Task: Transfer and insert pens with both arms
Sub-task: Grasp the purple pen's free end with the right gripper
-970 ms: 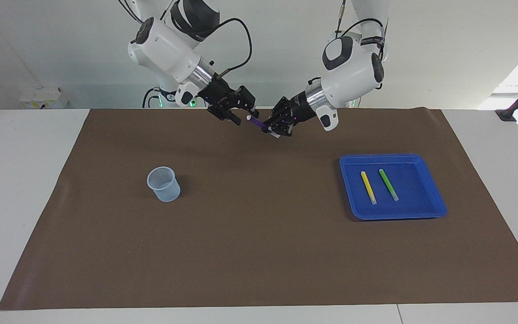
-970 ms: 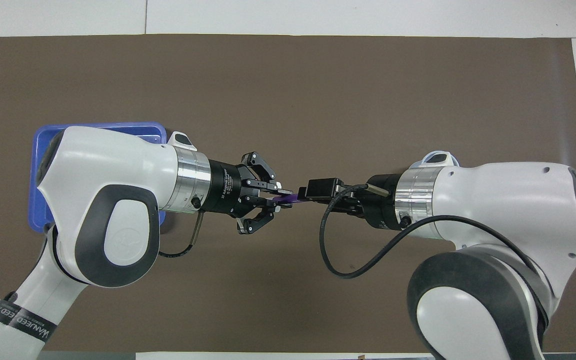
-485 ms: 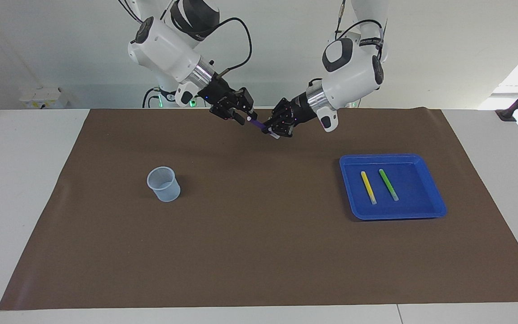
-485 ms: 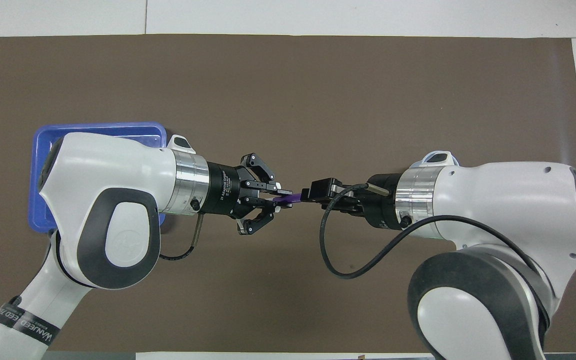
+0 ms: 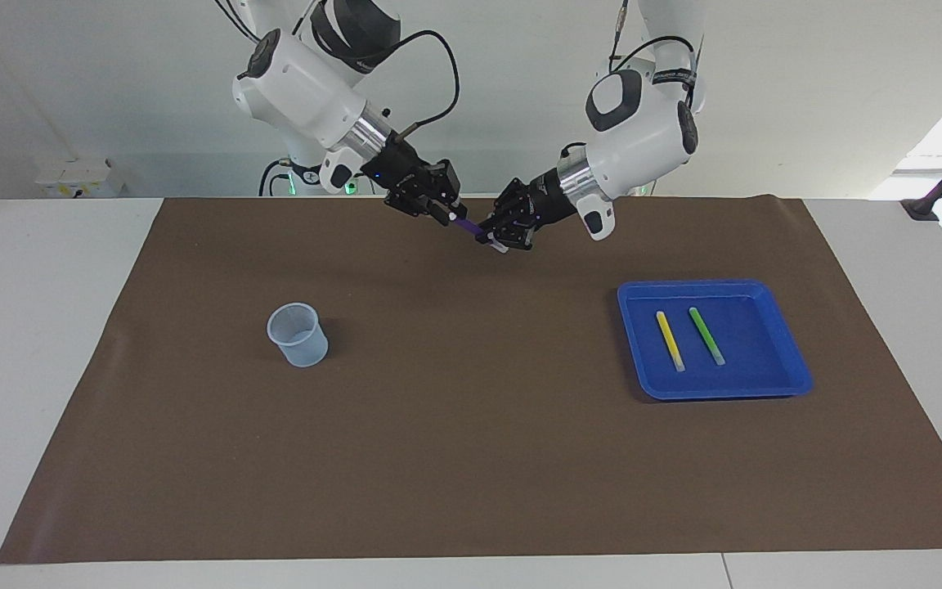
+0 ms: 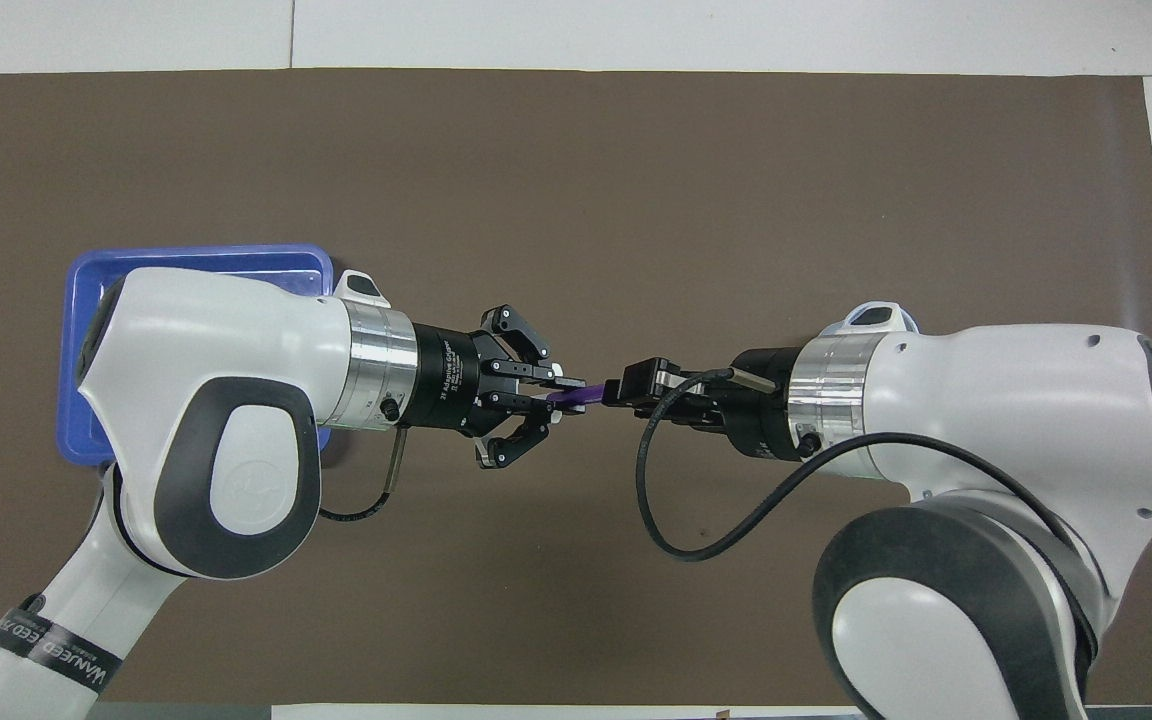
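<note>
Light, stiff, slick purple pen at upper centre of frame, pinched by left gripper, right gripper closing on its free end, grip unclear.

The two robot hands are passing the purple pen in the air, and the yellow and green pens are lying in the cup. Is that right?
Not quite. In the facing view the yellow pen and green pen lie in the blue tray, not the cup. The rest is right.

Both arms reach inward, raised above the table, wrists angled down; the left hand and right hand meet tip to tip.
</note>
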Controlling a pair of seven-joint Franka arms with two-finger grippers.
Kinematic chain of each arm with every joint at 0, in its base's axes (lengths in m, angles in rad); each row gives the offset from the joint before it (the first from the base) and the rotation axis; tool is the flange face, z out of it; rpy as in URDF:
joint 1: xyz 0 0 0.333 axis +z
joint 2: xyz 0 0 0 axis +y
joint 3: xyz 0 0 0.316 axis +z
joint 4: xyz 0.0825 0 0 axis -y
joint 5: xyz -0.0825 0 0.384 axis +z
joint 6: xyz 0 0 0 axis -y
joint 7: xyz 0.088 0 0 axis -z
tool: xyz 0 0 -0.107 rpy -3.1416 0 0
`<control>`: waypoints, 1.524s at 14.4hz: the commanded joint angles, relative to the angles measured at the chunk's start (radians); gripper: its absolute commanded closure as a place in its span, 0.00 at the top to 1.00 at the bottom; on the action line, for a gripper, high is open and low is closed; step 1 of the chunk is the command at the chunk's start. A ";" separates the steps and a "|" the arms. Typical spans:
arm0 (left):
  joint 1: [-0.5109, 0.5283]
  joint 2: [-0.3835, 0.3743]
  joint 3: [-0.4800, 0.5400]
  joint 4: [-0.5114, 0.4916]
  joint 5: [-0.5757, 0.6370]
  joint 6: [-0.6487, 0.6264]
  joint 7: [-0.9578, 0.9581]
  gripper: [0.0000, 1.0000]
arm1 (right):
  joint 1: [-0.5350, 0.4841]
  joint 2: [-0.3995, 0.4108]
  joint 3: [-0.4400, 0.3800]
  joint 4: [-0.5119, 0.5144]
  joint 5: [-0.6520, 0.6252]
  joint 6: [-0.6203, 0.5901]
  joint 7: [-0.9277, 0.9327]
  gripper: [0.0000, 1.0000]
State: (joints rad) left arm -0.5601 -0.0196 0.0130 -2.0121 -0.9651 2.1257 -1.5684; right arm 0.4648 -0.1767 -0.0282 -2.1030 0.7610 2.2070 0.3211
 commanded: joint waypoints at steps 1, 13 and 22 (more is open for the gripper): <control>-0.017 -0.039 0.008 -0.045 -0.033 0.027 0.021 0.00 | -0.002 0.006 0.005 0.005 0.024 0.017 0.000 0.39; -0.015 -0.040 0.008 -0.045 -0.038 0.028 0.022 0.00 | -0.003 0.011 0.005 0.012 0.049 0.034 -0.004 0.09; -0.027 -0.042 0.010 -0.045 -0.041 0.025 0.031 1.00 | -0.014 0.013 0.004 0.012 0.049 0.030 -0.016 0.00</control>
State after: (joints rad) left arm -0.5642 -0.0238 0.0122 -2.0155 -0.9783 2.1321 -1.5606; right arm 0.4639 -0.1735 -0.0277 -2.0965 0.7875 2.2230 0.3213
